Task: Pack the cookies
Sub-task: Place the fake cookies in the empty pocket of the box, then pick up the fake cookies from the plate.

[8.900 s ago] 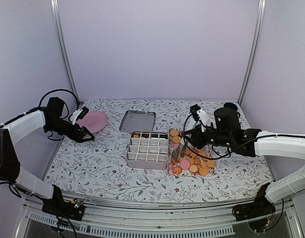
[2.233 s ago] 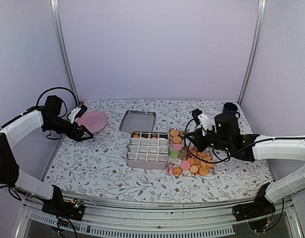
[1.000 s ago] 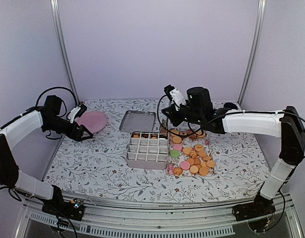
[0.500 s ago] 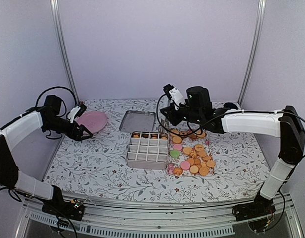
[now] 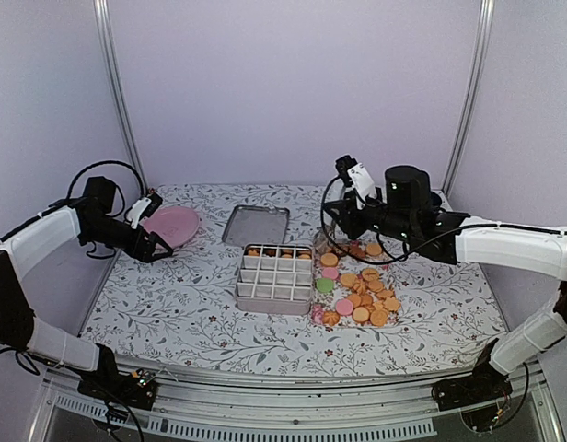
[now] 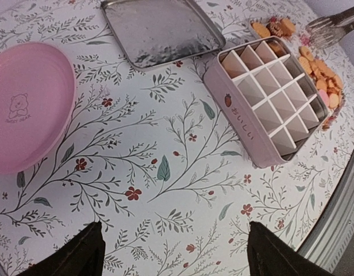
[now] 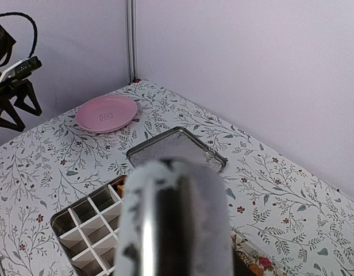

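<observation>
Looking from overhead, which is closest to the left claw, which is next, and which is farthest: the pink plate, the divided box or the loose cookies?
1. Pink plate, right beside the left claw.
2. Divided box, mid-table.
3. Loose cookies, right of the box.

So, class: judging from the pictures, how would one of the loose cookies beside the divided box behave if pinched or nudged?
The cookies look thin and small, so probably light and brittle under a hard pinch. They lie flat, so a nudge would likely slide one, not roll it. Several overlap, so neighbours would probably shift too.
</observation>
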Available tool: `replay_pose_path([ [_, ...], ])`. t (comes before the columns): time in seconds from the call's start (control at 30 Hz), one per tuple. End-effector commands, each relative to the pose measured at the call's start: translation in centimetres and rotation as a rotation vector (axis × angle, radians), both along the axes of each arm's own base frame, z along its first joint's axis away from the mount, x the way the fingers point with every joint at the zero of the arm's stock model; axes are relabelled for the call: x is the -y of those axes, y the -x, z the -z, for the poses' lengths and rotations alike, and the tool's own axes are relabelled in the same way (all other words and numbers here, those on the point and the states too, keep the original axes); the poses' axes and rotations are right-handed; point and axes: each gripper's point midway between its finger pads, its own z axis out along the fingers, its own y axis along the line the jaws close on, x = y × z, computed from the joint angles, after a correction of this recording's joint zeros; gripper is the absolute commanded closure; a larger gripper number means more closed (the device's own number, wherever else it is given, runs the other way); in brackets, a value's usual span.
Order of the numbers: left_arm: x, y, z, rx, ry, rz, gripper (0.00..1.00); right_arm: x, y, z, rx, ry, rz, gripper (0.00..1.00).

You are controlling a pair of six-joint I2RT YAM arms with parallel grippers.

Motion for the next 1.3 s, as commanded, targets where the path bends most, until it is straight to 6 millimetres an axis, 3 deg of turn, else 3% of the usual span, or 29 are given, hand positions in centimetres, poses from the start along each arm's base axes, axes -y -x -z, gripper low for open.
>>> replay_pose_path([
  [0.0,0.4,-0.1,-0.1,0.026,-0.005,0.022,0.14,2.9,1.9,-1.5,0.013,-0.061,0.047,0.67],
  [0.17,0.5,-0.1,-0.1,0.024,-0.006,0.022,0.14,4.8,3.5,0.8,-0.054,-0.07,0.077,0.67],
  [0.5,0.7,-0.1,0.0,0.021,-0.008,0.024,0.14,7.5,4.8,2.7,-0.086,-0.026,0.142,0.64],
  [0.8,0.7,-0.1,-0.2,0.027,-0.015,0.021,0.14,6.5,2.8,3.4,-0.082,0.003,0.143,0.61],
  [1.03,0.7,0.1,0.0,0.025,-0.019,0.022,0.14,5.7,0.9,5.3,-0.09,0.055,0.123,0.59],
  [1.27,0.6,-0.1,-0.3,0.033,-0.022,0.019,0.13,5.3,0.5,5.9,-0.101,0.047,0.101,0.58],
])
